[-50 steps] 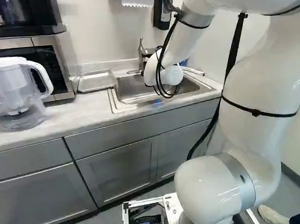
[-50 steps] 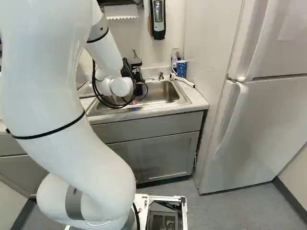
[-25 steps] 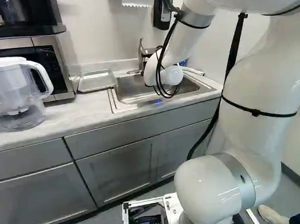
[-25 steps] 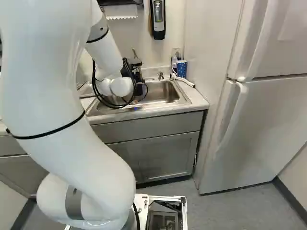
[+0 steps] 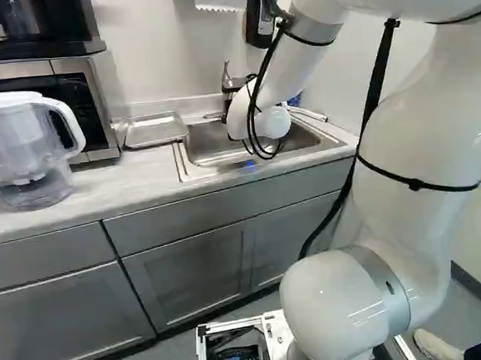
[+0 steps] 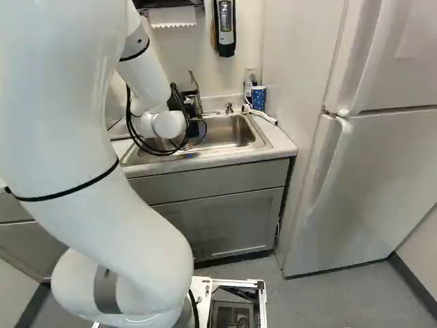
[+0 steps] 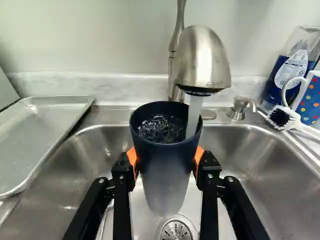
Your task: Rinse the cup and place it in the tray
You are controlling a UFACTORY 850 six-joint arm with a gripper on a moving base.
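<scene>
Rinsing the Cup Under the Running Tap: Grip and Handling Notes

We have the cup [image 7: 167, 185] in the gripper [image 7: 166, 159], clamped between its two orange pads, one on each side of the upper body just below the rim. The cup stands close to upright, mouth up, inside the sink [image 7: 250, 142] and over the drain [image 7: 176, 231]. Water [image 7: 194, 116] runs from the tap [image 7: 202, 60] into the mouth, near the side wall, and churns inside. We judge this to be the rinse itself, with tipping out and placing yet to be done.

Handling. We expect a smooth, fairly stiff cup, light when drained but heavier as it fills. The wet outer wall may be slippery, and its apparent taper could let it slide down through the pads. We cannot confirm the material; treat it as possibly thin-walled and apply firm, moderate pressure.

Point of hold. The present hold suits the job: it leaves the mouth free for the water and the base free for setting down. Do not shift it while water is inside.

Next. We should clear the tap before tilting, since the rim sits near the spout. Pour out over the sink, then carry the cup to the tray [image 5: 155, 131] beside it and lower it base first.
</scene>
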